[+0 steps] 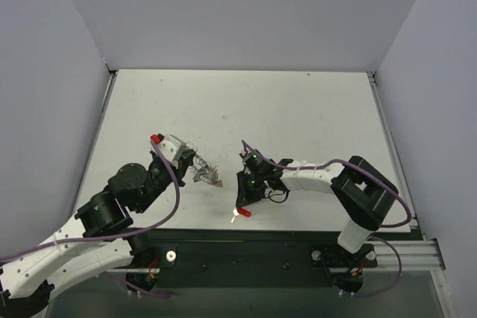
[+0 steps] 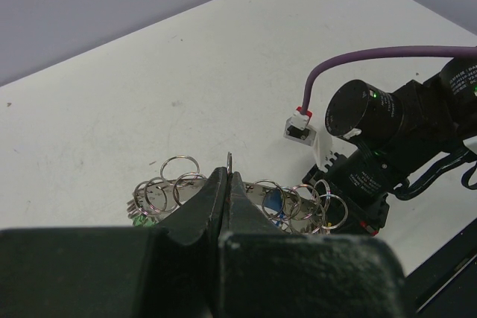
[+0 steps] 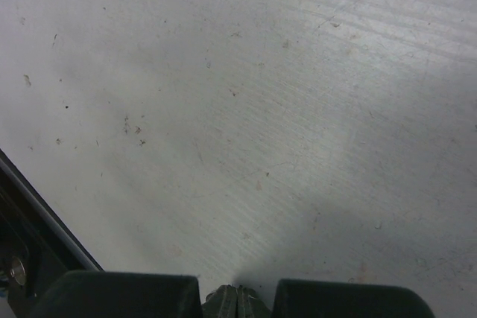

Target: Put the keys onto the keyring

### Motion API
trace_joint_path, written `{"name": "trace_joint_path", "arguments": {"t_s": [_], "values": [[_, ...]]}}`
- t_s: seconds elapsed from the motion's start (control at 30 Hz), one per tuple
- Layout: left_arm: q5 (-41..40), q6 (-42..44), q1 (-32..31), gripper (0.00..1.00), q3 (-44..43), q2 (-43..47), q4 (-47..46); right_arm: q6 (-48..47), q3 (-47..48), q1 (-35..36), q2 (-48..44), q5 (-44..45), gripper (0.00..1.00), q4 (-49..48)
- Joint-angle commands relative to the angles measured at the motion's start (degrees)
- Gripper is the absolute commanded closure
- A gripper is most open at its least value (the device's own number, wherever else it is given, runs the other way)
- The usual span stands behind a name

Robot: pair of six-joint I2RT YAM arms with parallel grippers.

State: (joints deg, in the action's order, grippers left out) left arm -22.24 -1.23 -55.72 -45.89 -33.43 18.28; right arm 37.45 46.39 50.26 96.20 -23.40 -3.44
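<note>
Honestly barely anything legible here. In the left wrist view there's a few lines of tiny white print on the black motor (image 2: 463,83) at the right edge, plus some more white lettering on the black block (image 2: 363,182) lower down on the same right arm (image 2: 406,117), but it's way too small and blurry for me to make out even one word or number. Top and right wrist views show no text I can read.

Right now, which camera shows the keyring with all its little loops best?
The left wrist view. The keyring sits close up there, its small loops plain beside the left gripper pinching it. The top view shows it only as a small silvery tangle. The right wrist view shows only table, no keyring.
</note>
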Motion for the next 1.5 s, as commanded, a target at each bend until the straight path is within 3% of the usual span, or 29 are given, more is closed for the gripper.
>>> {"name": "trace_joint_path", "arguments": {"t_s": [0.0,0.37,0.5,0.8,0.97,1.23,1.47], "values": [[0.3,0.1,0.0,1.0,-2.5,0.9,-2.1,-2.0,1.0,-1.7,-4.2,2.7,1.0,3.3],[5.2,3.0,-0.1,1.0,-4.1,-0.5,-2.6,-20.3,0.8,-3.7,-24.5,9.2,1.0,5.2],[8.2,5.0,-0.1,1.0,-6.4,-3.3,-1.9,-26.4,2.0,-6.0,-29.4,3.1,1.0,4.6],[20.0,11.4,-0.2,1.0,-13.2,-10.5,4.1,-29.0,3.5,-14.2,-38.5,-13.5,1.0,-1.6],[22.2,14.5,-0.2,1.0,-11.9,-9.7,1.1,-29.4,4.7,-15.1,-40.0,-22.5,1.0,-6.7],[25.9,14.4,-0.3,1.0,-5.0,-6.7,-7.9,-23.6,5.1,-15.1,-40.2,-25.1,1.0,-14.3],[29.4,14.4,-0.1,1.0,-4.7,-6.8,-7.8,-19.9,5.3,-13.6,-39.4,-23.0,1.0,-19.1]]}}
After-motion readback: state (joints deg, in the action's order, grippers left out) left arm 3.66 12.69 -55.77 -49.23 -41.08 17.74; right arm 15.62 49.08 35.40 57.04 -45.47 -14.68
